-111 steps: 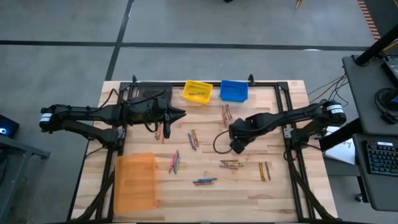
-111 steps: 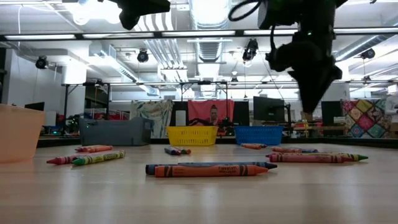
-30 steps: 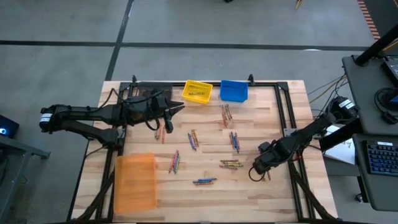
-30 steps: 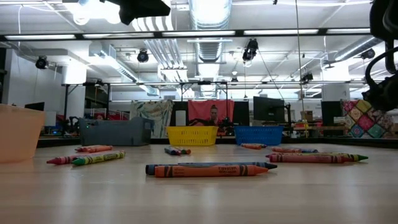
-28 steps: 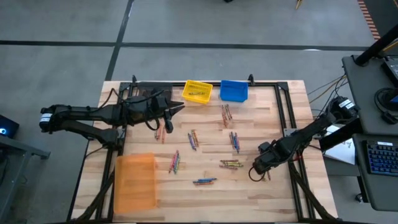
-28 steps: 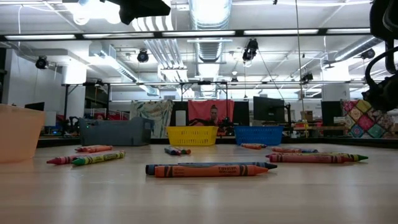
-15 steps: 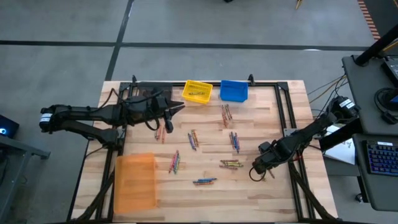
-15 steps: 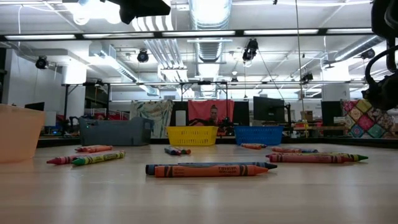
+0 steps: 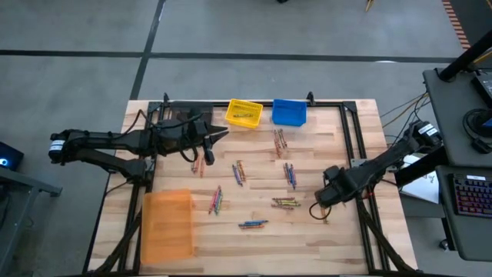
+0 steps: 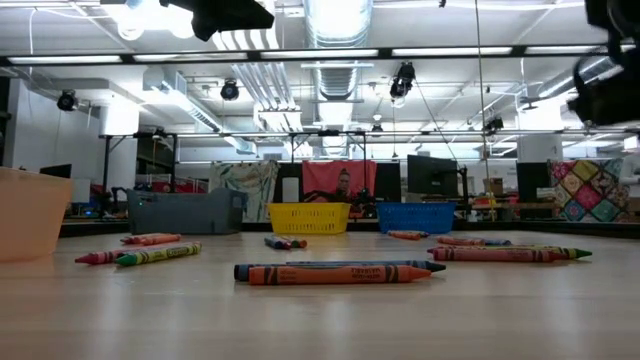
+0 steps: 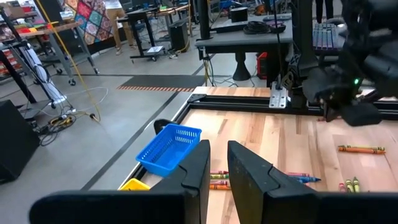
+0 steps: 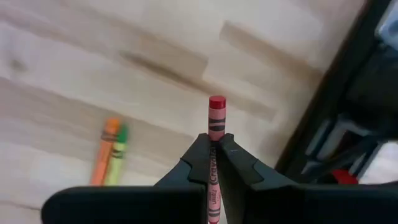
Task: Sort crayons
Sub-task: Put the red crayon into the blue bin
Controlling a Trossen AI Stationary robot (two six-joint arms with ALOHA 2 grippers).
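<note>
Near the counter's right edge, the right end effector [image 12: 212, 155] pinches a red crayon [image 12: 216, 124] mid-shaft; light, stiff, waxy, likely brittle, so grip gently.

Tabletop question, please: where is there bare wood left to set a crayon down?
Free patches: the strip between the orange bin and the front edge's blue crayon pair, and the back right corner beside the blue bin. The middle is crowded with crayon clusters. The right end effector holds a red crayon.
</note>
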